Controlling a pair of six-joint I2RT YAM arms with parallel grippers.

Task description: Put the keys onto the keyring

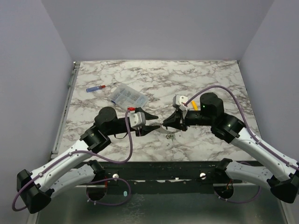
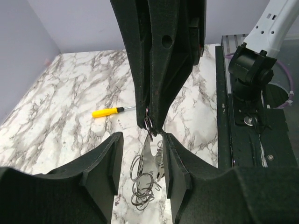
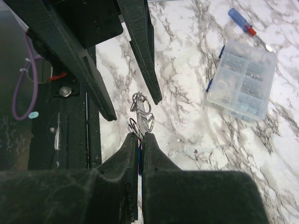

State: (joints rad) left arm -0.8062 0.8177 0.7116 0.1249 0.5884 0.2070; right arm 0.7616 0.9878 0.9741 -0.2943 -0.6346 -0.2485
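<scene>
My right gripper is shut on a thin silver wire loop of the keyring, and a flat silver blade sticks out past the tips. Thin silver wire loops of the keyring hang tangled around that blade. In the right wrist view the loops lie just beyond my fingertips. My left gripper is open, its fingers on either side of the hanging bunch; I cannot tell if they touch it. In the top view both grippers meet at the table's middle, left facing right.
A clear compartment box sits behind my left arm, with a red-and-blue screwdriver beyond it. A yellow-handled screwdriver lies by my right wrist. The table's dark front rail runs close to the grippers.
</scene>
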